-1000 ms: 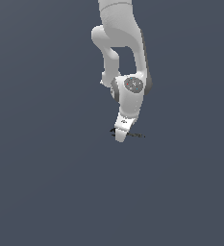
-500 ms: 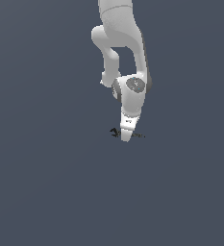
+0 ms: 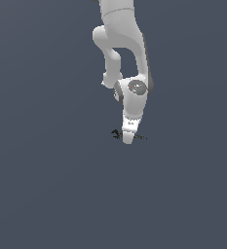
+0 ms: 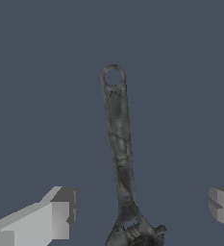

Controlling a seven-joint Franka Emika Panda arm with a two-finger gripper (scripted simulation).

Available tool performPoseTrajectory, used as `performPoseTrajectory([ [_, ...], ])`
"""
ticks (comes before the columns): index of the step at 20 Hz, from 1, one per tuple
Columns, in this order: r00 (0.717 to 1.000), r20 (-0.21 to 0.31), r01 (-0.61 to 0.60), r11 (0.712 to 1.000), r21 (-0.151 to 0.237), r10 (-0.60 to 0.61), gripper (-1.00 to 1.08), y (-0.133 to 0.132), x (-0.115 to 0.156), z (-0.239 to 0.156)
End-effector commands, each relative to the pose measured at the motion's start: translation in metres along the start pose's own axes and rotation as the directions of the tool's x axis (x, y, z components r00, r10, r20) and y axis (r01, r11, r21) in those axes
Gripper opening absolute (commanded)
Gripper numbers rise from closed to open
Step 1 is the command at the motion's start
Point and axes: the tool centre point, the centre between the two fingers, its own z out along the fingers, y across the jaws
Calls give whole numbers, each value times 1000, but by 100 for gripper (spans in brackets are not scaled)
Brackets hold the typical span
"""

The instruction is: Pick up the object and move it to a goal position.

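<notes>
The white two-fingered gripper [image 3: 128,139] hangs low over the flat grey-blue floor [image 3: 47,194], its jaws spread wide, and in the wrist view the only thing between the two pale fingertips [image 4: 60,211] is the dark grey, worn metal adjustable wrench with a ring hole at its handle end [image 4: 119,153], with open gaps on either side of its shaft. In the exterior view the floor lies bare from 3 through 6 to 9 o'clock of the gripper. The white jointed robot arm [image 3: 122,48] fills the space at 12 o'clock
</notes>
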Motion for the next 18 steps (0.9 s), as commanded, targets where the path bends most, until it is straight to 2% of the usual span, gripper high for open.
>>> performPoseTrajectory([
  [1,1000,0,1,1000,1,-1,100,-1,0,8],
  [7,1000,0,5,1000,1,-5,100,-1,0,34],
  [13,1000,0,6,1000,0,-6,100,-1,0,44],
  [14,1000,0,6,1000,0,-6,-100,-1,0,44],
  [18,1000,0,6,1000,0,-6,-100,-1,0,44],
])
